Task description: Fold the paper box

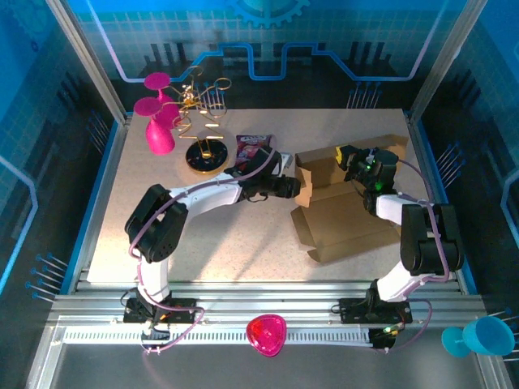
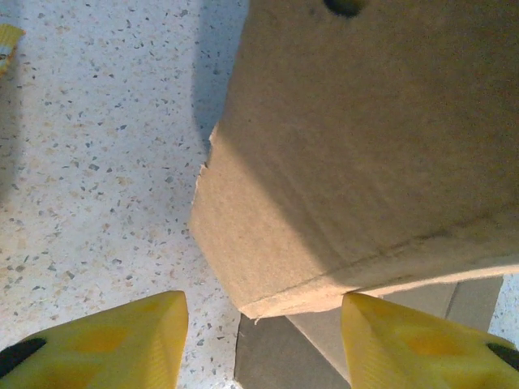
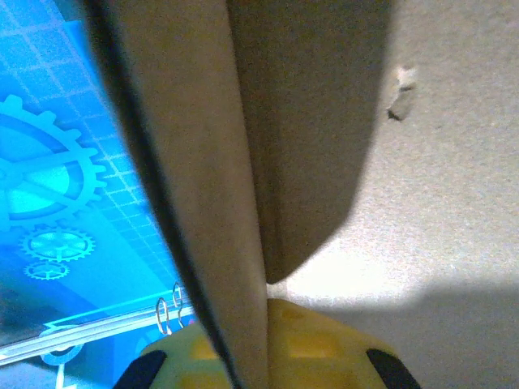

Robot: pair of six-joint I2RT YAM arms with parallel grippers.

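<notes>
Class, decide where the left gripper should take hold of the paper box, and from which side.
Probably the raised left wall of the paper box, approached from its left: it stands thin and upright, facing the open left gripper.

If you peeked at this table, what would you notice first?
The big brown paper box on the right, half folded, with both arms at it: the right gripper pinches a raised flap, the left gripper stands open by its left wall. Then the bright pink vase at the far left.
</notes>
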